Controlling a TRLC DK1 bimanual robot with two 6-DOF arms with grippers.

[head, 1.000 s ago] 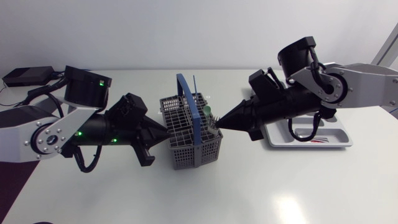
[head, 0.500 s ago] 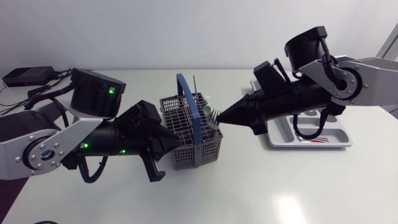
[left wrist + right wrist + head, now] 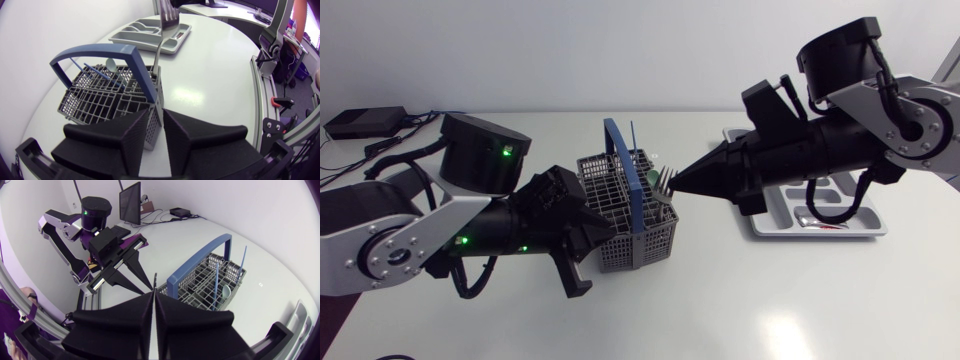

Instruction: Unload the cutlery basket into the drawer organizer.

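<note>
Right gripper [image 3: 677,186] clenched on a fork [image 3: 663,180] half out of the basket [image 3: 630,252], left gripper [image 3: 609,228] pinching its left wall, so spoon [image 3: 111,64] and blue sticks [image 3: 633,135] are still waiting for the organizer [image 3: 872,231] on the right.

cutlery basket [image 3: 620,225]: grey plastic lattice, matt; handle [image 3: 631,190] blue plastic, smooth. fork [image 3: 663,181]: bright metal, glossy. drawer organizer [image 3: 877,223]: pale grey plastic, smooth, slight sheen. table [image 3: 740,290]: white, smooth, faintly reflective. left gripper [image 3: 610,228], right gripper [image 3: 682,181]: matt black.
</note>
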